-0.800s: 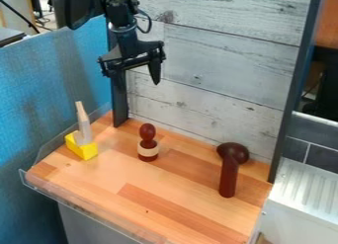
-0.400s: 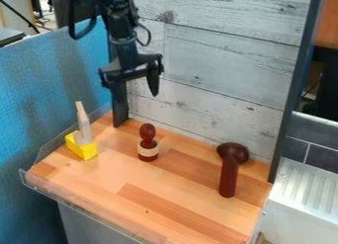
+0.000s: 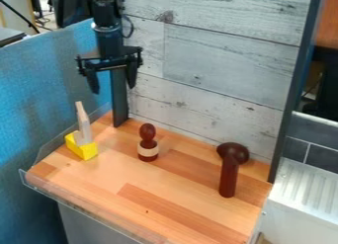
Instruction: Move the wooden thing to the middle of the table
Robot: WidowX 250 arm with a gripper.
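Tool (image 3: 113, 87) hangs above the desk's (image 3: 139, 203) back left side, its 2 fingers apart. At the left end, a pale wooden piece (image 3: 84, 129) stands in a yellow block (image 3: 84, 150), with a dark knobbed peg (image 3: 147, 144) to its right.

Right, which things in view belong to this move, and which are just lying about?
For the job:
gripper, jaws open
pale wooden piece, probably the target, though the darker things could be wood too
table

Likely just lying about:
yellow block at the pale piece's base
dark-red pale-banded figure
dark-brown mallet-shaped thing
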